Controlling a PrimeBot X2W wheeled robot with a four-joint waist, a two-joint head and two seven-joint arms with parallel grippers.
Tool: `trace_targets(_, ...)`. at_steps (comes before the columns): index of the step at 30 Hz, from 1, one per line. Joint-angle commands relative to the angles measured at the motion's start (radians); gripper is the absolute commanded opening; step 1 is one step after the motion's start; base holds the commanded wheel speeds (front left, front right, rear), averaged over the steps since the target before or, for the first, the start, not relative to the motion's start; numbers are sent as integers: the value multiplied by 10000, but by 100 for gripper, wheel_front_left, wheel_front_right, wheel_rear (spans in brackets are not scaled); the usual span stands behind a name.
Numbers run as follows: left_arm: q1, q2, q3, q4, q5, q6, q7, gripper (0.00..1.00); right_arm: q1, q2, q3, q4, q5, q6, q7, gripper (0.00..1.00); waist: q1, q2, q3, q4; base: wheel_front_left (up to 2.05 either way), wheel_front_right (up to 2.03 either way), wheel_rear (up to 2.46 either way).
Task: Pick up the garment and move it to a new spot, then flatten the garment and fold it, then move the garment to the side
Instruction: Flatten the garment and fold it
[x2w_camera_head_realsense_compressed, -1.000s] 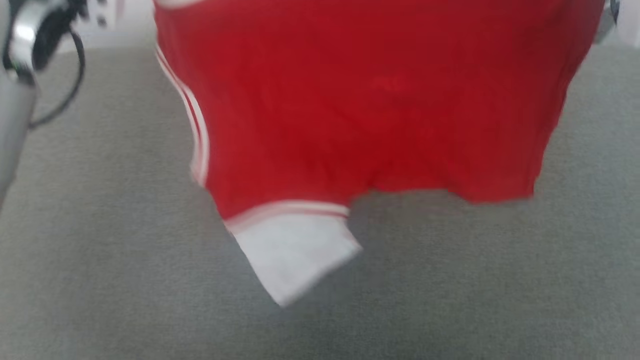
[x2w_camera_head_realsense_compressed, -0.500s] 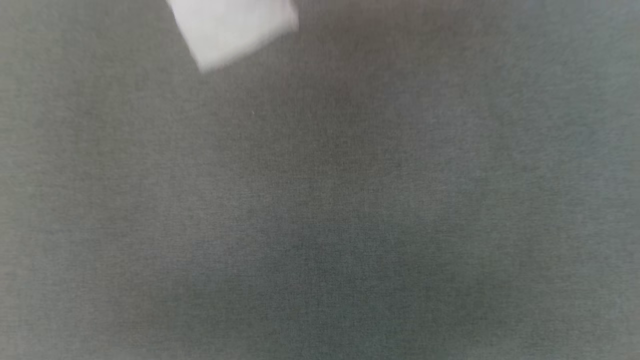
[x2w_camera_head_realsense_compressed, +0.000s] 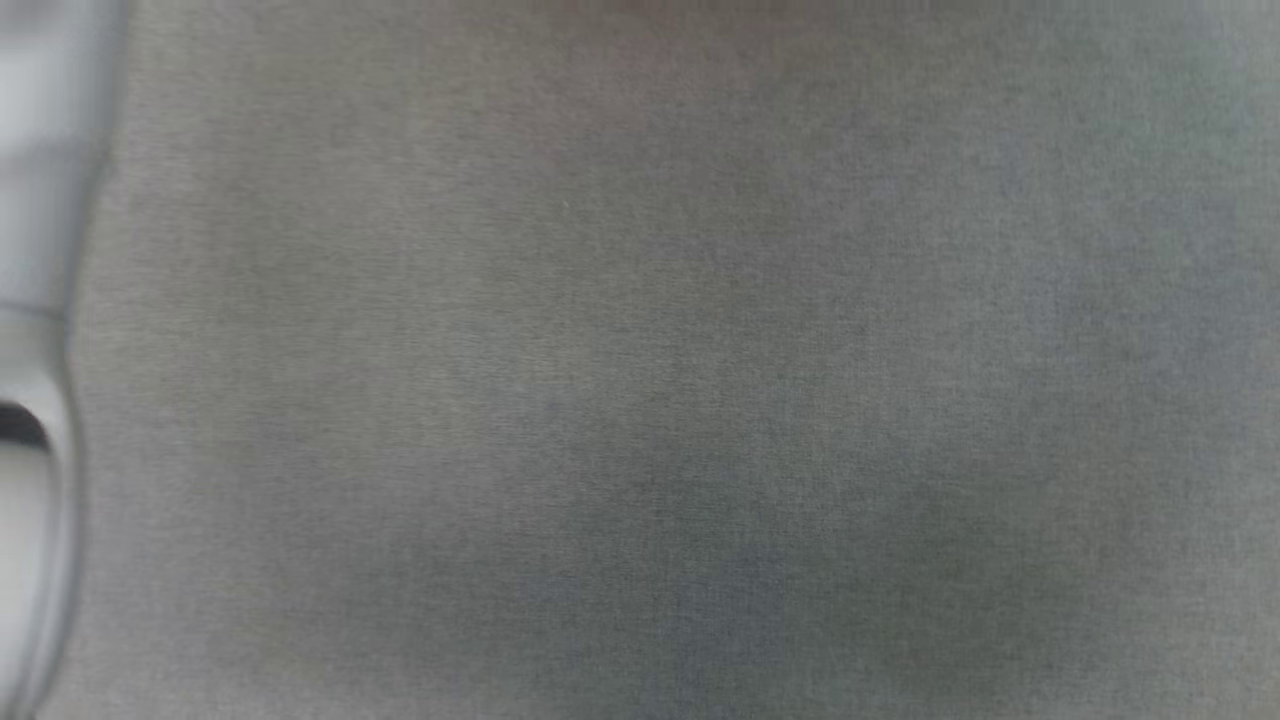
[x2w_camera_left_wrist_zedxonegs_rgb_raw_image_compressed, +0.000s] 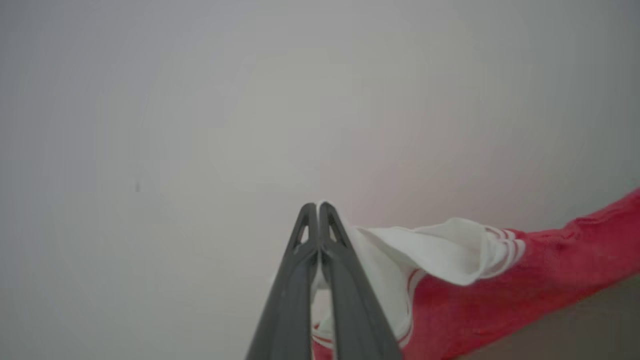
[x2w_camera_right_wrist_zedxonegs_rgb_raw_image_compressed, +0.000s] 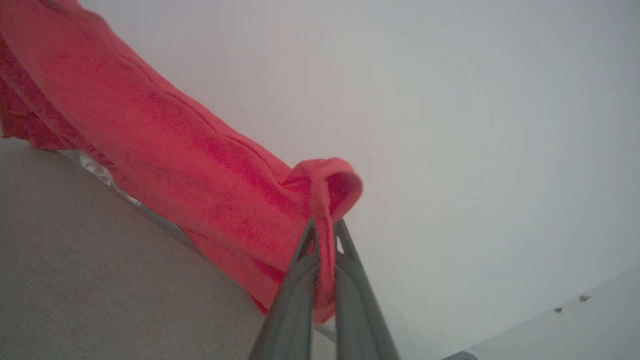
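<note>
gripping the garment (x2w_camera_left_wrist_zedxonegs_rgb_raw_image_compressed: 500, 295) at its white sleeve, left hand (x2w_camera_left_wrist_zedxonegs_rgb_raw_image_compressed: 318, 206) clamped, right hand (x2w_camera_right_wrist_zedxonegs_rgb_raw_image_compressed: 325, 227) clamped on its red edge

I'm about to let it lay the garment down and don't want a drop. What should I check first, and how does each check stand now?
1. Left claw shut on the garment, at its white sleeve: ok.
2. Right claw shut on a red fold: ok.
3. Fabric smooth at the grips: not ok, bunched at both.
4. Hem clear of the grey surface: cannot tell.
5. Laying spot readable in the head view: not ok, picture blurred.
</note>
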Motion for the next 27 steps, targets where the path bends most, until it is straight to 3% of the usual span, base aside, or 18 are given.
trace_targets(1, 281, 15, -38, 24, -74, -157, 145, 0, 323, -57, 83, -82, 242, -17, 162, 0, 0, 0, -258, 190, 0, 0, 0)
trace_targets(6, 2144, 76, -401, -110, -775, -797, 1414, 0, 1699, -713, 833, -1223, 1572, -17, 933, 0, 0, 0, -838, 394, 0, 0, 0)
trace_targets(14, 5610, 806, -894, -2513, -2226, -971, 4021, 0, 3750, -2183, 1883, -3231, 3332, -17, 1635, 0, 0, 0, -1738, 680, 0, 0, 0)
trace_targets(19, 8185, 1706, -867, -5195, -2987, -157, 5478, 0, 4877, -2941, 2402, -4328, 3924, -17, 1864, 0, 0, 0, -2164, 725, 0, 0, 0)
trace_targets(27, 12117, 3102, -642, -9576, -3786, 2071, 6972, 0, 6405, -4114, 2754, -5869, 4303, -16, 1611, 0, 0, 0, -2409, 686, 0, 0, 0)
